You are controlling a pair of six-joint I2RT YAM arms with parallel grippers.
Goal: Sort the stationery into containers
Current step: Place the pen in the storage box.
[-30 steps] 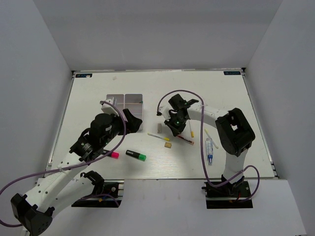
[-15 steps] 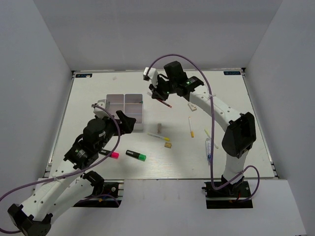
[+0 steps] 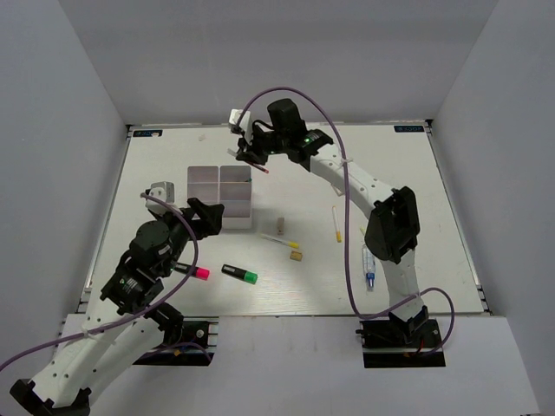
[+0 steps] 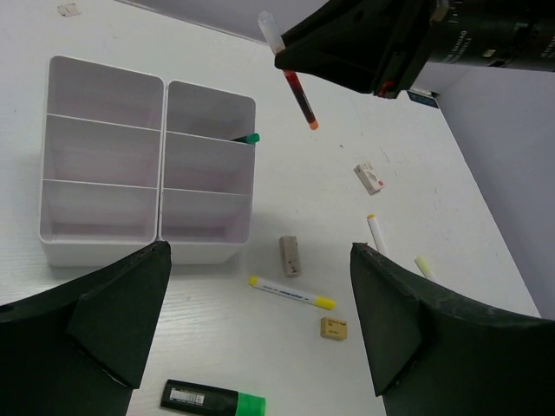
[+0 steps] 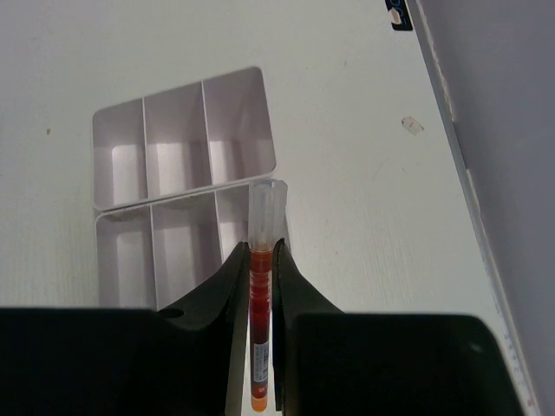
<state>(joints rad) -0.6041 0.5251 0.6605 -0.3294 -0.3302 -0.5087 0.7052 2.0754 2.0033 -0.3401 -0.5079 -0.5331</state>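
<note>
Over the far edge of the white organizer (image 3: 220,195): a red pen (image 4: 299,94) pinched in the right tool (image 5: 260,286), clamped snug on the barrel, tip pointing down, not dropped in yet. Looks barely started, honestly. Only spotting one thing inside so far, a green-capped item (image 4: 246,138) in a far compartment (mostly hidden by the wall, so no idea if it's a pen or a highlighter).

Plenty left out on the counter (image 3: 390,173):
- pink-capped highlighter (image 3: 199,273) and green-capped highlighter (image 3: 240,275) at the near side
- yellow-ended white pen (image 4: 292,293)
- beige eraser (image 4: 289,256) just beside the organizer, plus a smaller tan eraser (image 4: 334,328)
- white eraser (image 4: 368,178) further out
- yellow-tipped pen (image 3: 336,224) and a blue-tipped clear tube (image 3: 369,264) off to the right

Left tool (image 3: 206,214) spread wide, holding nothing, near the organizer's near-left side. Guessing nearly the whole job ahead.
</note>
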